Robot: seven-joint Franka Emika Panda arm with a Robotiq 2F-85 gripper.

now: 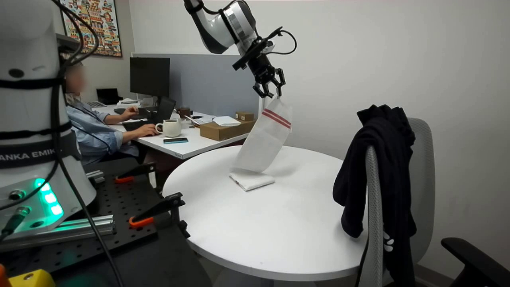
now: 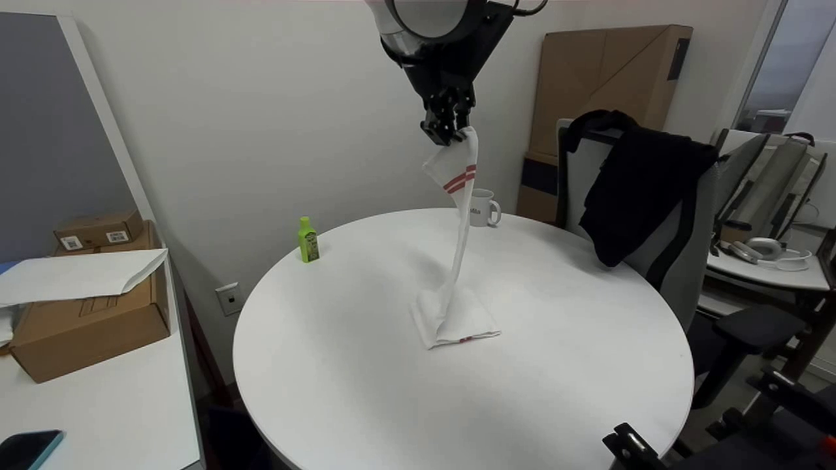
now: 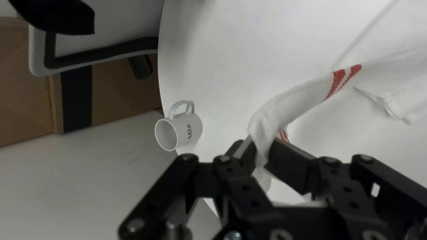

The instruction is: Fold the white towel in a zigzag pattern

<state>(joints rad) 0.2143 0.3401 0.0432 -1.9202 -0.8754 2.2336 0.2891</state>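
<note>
My pincer (image 1: 275, 95) pinches one end of the white towel (image 1: 263, 137), just beyond its two red stripes (image 3: 336, 81), higher than the Mila mug (image 3: 188, 130). From there the cloth hangs down to its folded part (image 2: 473, 320), which lies on the bench (image 2: 575, 391), well apart from the Mila mug; how many layers it has, I cannot count. I judge this towel very light and soft, without stiffness of its own: in the wrist view it gathers into a narrow ridge at the pads (image 3: 288, 161), so the end will probably not come down wide and straight by itself. I do not fear to break it, and woven cloth should not slip easily from the pads, but the smooth bench may let the folded part slide if I pull. For the next hold I would choose the middle of the new crease, with a shallow bite, so that the lower layers are not taken.
</note>
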